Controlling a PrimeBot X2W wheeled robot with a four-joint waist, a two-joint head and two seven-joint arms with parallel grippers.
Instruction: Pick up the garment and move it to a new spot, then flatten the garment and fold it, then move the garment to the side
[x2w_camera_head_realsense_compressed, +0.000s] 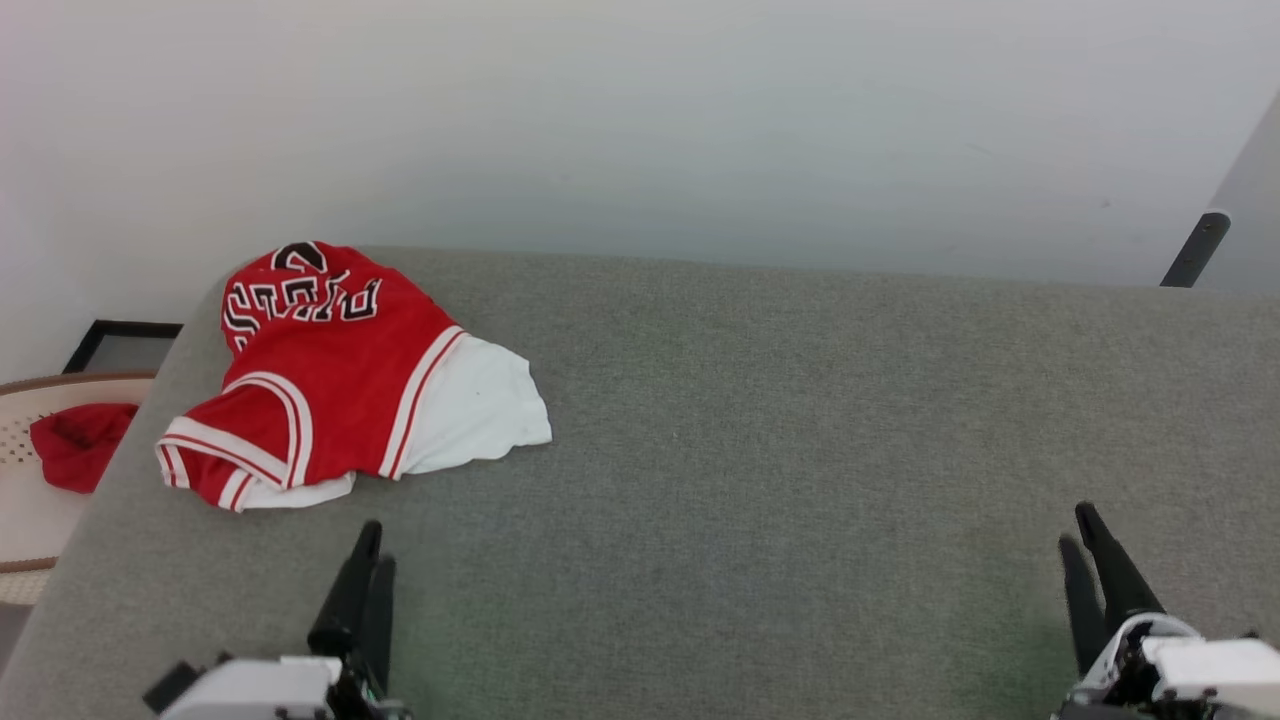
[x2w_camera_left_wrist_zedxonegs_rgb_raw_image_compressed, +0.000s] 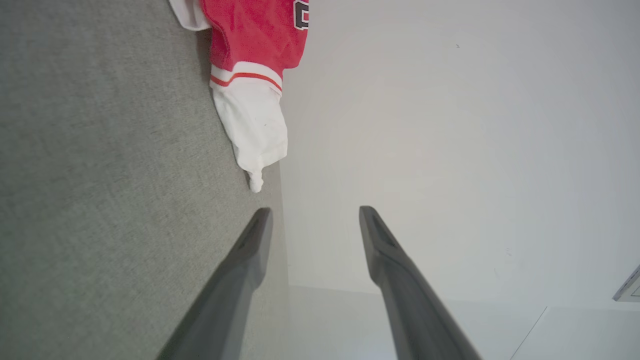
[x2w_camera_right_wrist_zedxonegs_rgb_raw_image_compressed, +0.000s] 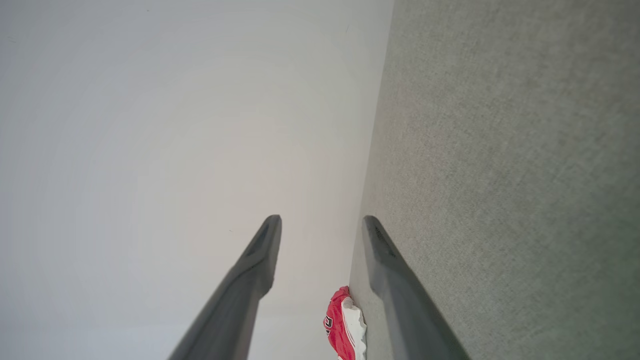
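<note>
Grey upholstery (x2w_camera_head_realsense_compressed: 800, 450) is spread before a pale wall (x2w_camera_head_realsense_compressed: 700, 120), and the garment (x2w_camera_head_realsense_compressed: 330, 370) is seen crumpled at its far left corner, long axis running from the wall toward the robot. It lies just ahead of the left gripper (x2w_camera_head_realsense_compressed: 378, 545) and well apart from the right gripper (x2w_camera_head_realsense_compressed: 1076, 528); both are held partly open, with nothing gripped. The left gripper is judged nearer for the pick-up.

Jersey (x2w_camera_head_realsense_compressed: 330, 370) lies on the table (x2w_camera_head_realsense_compressed: 800, 450) ahead of the left gripper (x2w_camera_head_realsense_compressed: 378, 545) and slightly to its left, near the far left corner, and well apart from the right gripper (x2w_camera_head_realsense_compressed: 1077, 527). Small cloth (x2w_camera_head_realsense_compressed: 78, 445) lies off the table, further left. Post (x2w_camera_head_realsense_compressed: 1195, 250) stands behind the table, ahead of the right gripper.
</note>
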